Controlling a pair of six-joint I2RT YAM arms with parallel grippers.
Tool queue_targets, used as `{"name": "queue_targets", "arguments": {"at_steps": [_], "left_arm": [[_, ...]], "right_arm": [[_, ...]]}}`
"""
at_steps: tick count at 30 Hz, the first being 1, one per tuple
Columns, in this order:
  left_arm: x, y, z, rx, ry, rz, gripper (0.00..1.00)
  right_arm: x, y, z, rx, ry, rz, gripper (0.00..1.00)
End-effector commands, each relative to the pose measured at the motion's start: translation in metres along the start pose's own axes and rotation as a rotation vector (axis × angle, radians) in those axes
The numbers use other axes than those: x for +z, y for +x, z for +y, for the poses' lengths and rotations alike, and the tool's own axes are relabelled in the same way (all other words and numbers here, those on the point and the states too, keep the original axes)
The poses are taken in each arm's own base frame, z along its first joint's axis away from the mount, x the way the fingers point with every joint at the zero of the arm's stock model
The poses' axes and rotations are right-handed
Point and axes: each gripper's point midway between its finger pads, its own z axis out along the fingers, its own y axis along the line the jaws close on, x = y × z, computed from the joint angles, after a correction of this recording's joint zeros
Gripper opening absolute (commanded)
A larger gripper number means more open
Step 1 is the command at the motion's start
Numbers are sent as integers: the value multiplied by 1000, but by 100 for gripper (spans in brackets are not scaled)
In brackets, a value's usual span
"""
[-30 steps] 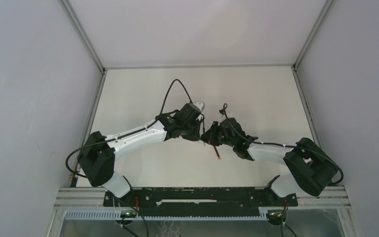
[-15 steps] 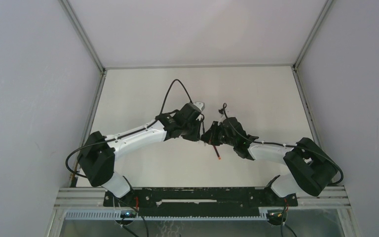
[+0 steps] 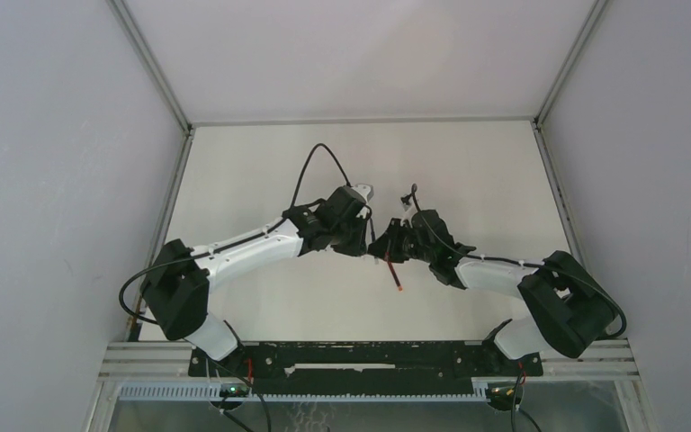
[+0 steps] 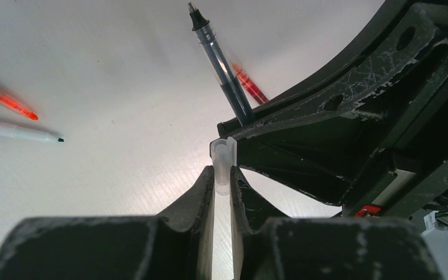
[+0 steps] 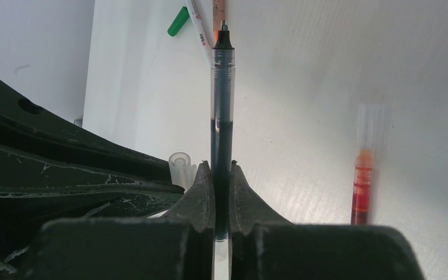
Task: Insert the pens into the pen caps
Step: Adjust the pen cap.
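1. Top view: the left gripper [image 3: 361,243] and right gripper [image 3: 383,249] sit nose to nose. What they hold is too small to make out here. A red pen [image 3: 395,275] lies just under the right one.
2. Left wrist: the fingers are pinched on a clear cap [image 4: 223,163], mouth pointing away from the hand. The black pen [image 4: 221,73] pokes out just past the fingertips, to the right. The cap looks light, slick and thin-walled, so I'd grip it low and gently.
3. Right wrist: the jaws are clamped on the black pen's barrel, tip pointing away and the cap just left of the fingers. The pen looks stiff and slippery, so mid-barrel is the spot to hold. Its back end runs back past the fingertips. A green cap [image 5: 178,21] lies far ahead-left.
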Motion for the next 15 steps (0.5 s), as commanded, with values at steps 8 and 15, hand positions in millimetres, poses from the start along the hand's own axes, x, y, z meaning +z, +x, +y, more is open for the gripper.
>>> {"name": "queue_targets", "arguments": {"at_steps": [8,15], "left_arm": [[-12,-19,-19,-22,82,-58,19],[-11,-21,-22,-19,89,-57,25]], "right_arm": [[-14,-35,63,-46,-247,-75,0],[-15,-34,66,-46,-262,-67,0]]}}
